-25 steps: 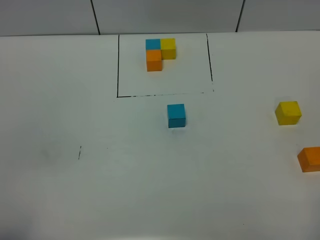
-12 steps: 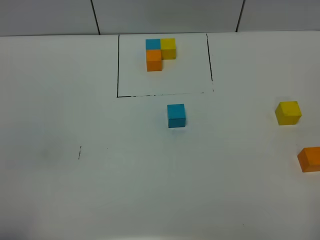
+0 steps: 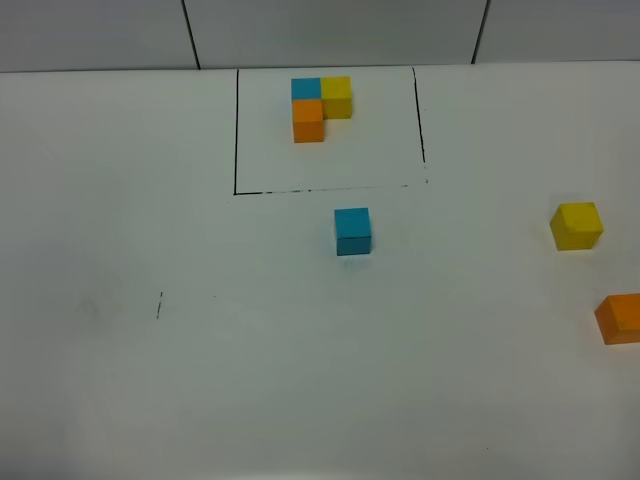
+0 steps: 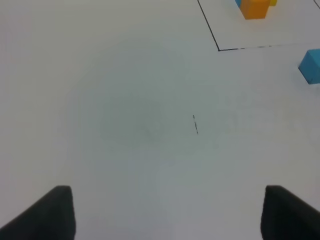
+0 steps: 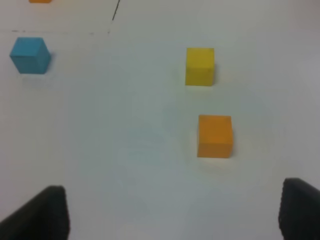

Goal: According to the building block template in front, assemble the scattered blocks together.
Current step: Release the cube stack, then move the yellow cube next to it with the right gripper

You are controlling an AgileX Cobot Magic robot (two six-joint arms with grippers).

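**Scattered blocks (image 3: pixel 577 225) all loose, both grippers empty**

The scattered blocks lie well apart on the white desk (image 3: pixel 200 380), and none touches another. Judging by that, assembly has not started and the step in hand is the first pick.

The left gripper (image 4: pixel 170 215) hangs over bare desk with its jaws spread wide and nothing between them. To its right, at the far edge, sits the building block template (image 3: pixel 322 108). Inside a black-lined frame it shows a tight L: blue at the back left, yellow touching it on the right, orange touching the blue on the near side.

The blue block (image 3: pixel 352 231) stands just outside the frame's near line, around the middle of the desk. Far to the right are the yellow block (image 3: pixel 577 225) and, nearer the camera at the picture's edge, the orange block (image 3: pixel 622 318).

The right gripper (image 5: pixel 172 210) hovers near those two, its jaws likewise spread and empty.

The next move probably calls for the right gripper to drop squarely over the yellow or orange cube, close on flat faces, and carry it to the blue one. The faces must meet flush, in the template's order.
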